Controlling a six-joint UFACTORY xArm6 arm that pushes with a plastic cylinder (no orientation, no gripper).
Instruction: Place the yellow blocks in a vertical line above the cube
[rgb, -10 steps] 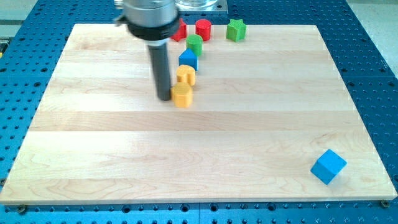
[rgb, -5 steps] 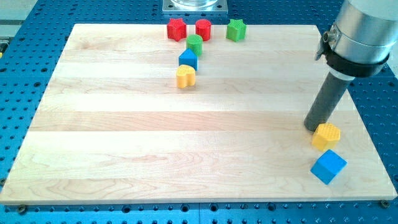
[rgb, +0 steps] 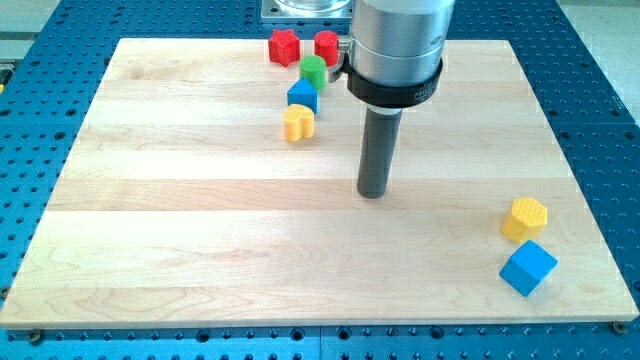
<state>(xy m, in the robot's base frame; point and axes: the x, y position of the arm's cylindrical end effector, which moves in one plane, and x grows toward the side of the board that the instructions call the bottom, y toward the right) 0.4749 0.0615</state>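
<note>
Wooden table (rgb: 200, 220): you see my tip (rgb: 373, 193) mid-board, no jaws, well apart from yellow hexagonal block (rgb: 525, 219) touching blue cube (rgb: 527, 267).

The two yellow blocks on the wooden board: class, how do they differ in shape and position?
The yellow heart-shaped block sits near the view's top, just below a blue block; the yellow hexagonal block sits at the view's right, just above the blue cube. My tip lies between them, touching neither. Both are yellow and similar in size.
</note>
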